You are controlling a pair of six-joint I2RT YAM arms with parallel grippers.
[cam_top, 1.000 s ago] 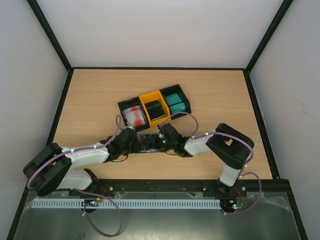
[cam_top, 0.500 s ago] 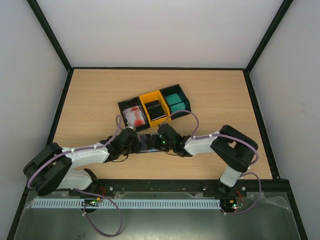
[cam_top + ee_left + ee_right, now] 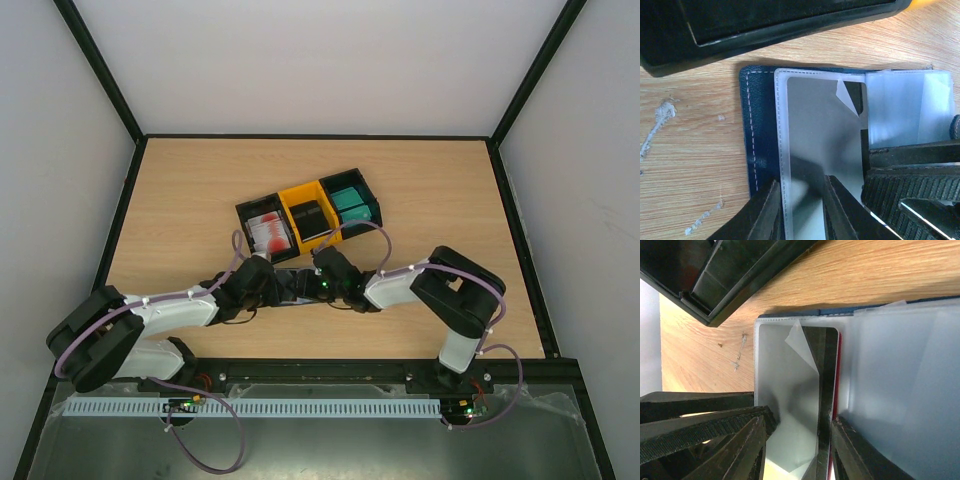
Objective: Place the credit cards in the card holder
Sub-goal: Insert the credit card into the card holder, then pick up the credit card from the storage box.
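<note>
L: your left gripper has its jaws narrowly apart, nothing pinched, tips down on the card holder over its clear sleeve | R: your right gripper straddles a black card in that sleeve (clamped or loose, cannot tell) | holder lies open on the table, bins at its 12 o'clock

Three open-top bins, one black, one yellow and another black, are set touching in a slanted row on a seemingly wooden table.
</note>
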